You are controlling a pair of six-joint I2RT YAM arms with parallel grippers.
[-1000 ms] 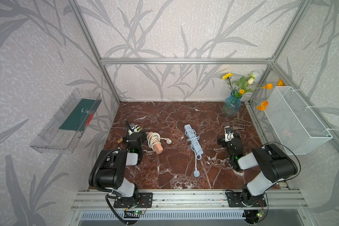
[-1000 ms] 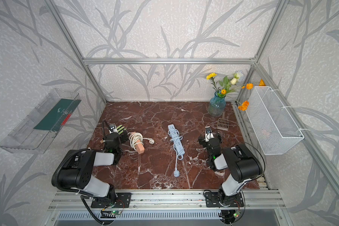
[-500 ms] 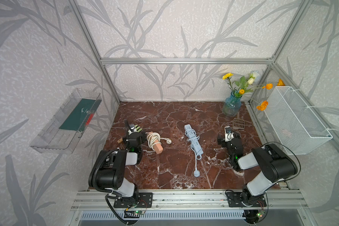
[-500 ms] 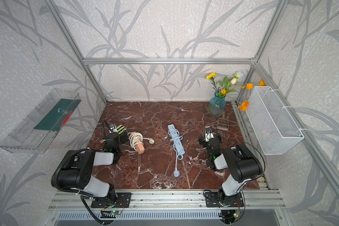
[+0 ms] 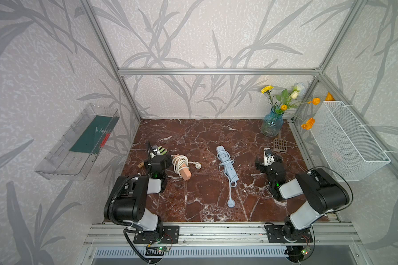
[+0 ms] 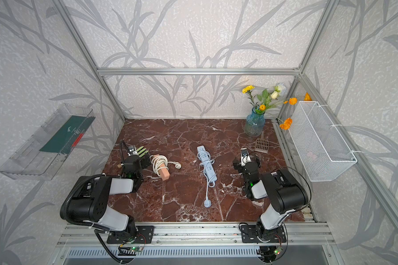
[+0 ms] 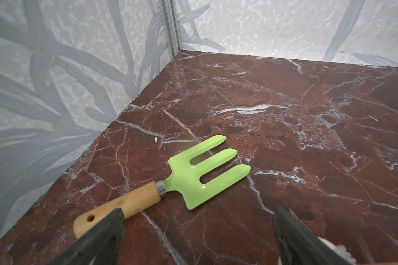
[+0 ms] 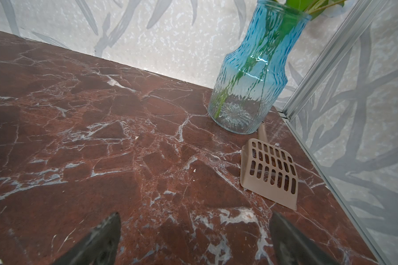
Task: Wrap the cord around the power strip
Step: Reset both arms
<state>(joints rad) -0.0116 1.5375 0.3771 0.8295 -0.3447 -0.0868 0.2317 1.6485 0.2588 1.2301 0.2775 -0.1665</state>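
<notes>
- Marble table (image 5: 205, 137), dark red with white veins, carries everything, with one arm at each front corner.
- Light blue power strip (image 5: 227, 164) (image 6: 207, 164) lies flat near the table's middle, between the two arms and well apart from both, its long side running front to back.
- Blue cord (image 5: 229, 190) is looped a few times around the strip's middle. Its tail runs straight toward the front edge and ends in a round blue plug (image 5: 230, 203) (image 6: 207, 202) lying on the marble.
- Left gripper (image 7: 198, 213) hangs low with its jaws spread wide and nothing between them.
- One dark finger (image 7: 101, 236) overlaps the wooden handle of a green garden fork (image 7: 200, 176) in the wrist view. Whether it touches the handle I cannot tell.
- Pink power strip (image 5: 186, 173) lies just beside the left gripper. A white cord (image 5: 180, 163) is coiled around it, and its white plug (image 5: 197, 164) rests on the table.
- Right gripper (image 8: 194, 213) is also wide open and empty, low over bare marble.
- Blue ribbed glass vase (image 8: 251, 75) with flowers stands upright in the far right corner.
- Tan slotted scoop (image 8: 271, 172) lies just beside the vase.
- White wire basket (image 5: 345, 142) hangs on the right wall.
- Clear plastic tray (image 5: 78, 146) hangs on the left wall.
</notes>
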